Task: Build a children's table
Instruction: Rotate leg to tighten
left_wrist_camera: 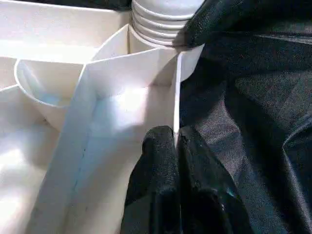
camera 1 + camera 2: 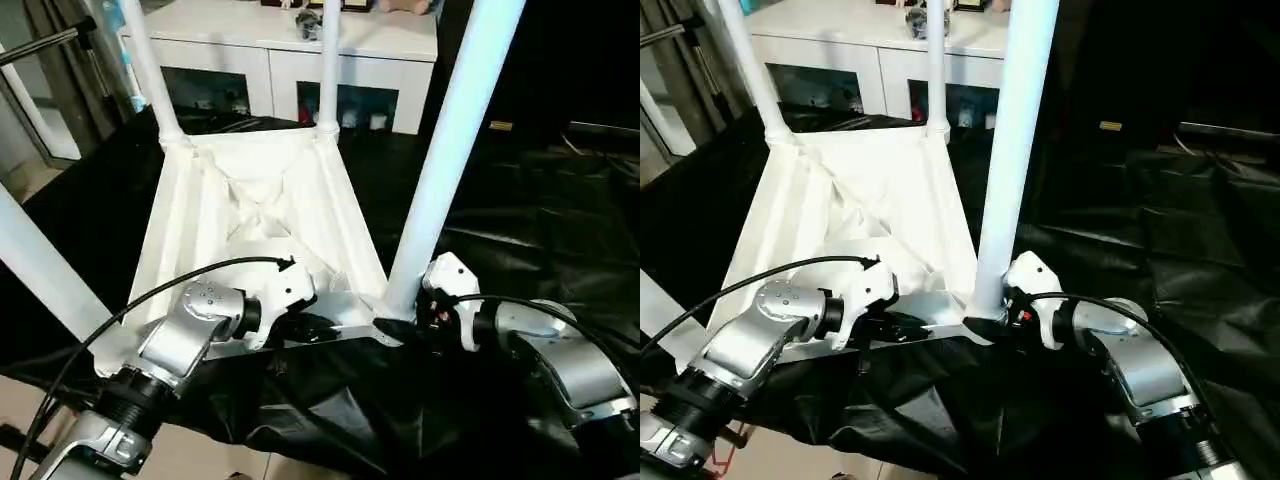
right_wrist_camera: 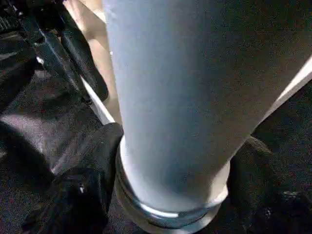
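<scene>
Behind, a white cabinet [image 2: 300, 60]; left pincer [image 1: 176, 141] pinches tabletop rim [image 1: 176, 92], right pincer [image 3: 170, 195] straddles leg [image 3: 180, 97].

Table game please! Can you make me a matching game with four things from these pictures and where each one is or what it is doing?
Things:
1. left tool
2. right tool
3. tabletop
4. cabinet

Places or states:
A. upside down on the black sheet
B. around the bottom of a leg
C. behind the table
D. pinching the tabletop's thin edge

Pairs: 1-D, 2-B, 3-A, 4-C
</scene>
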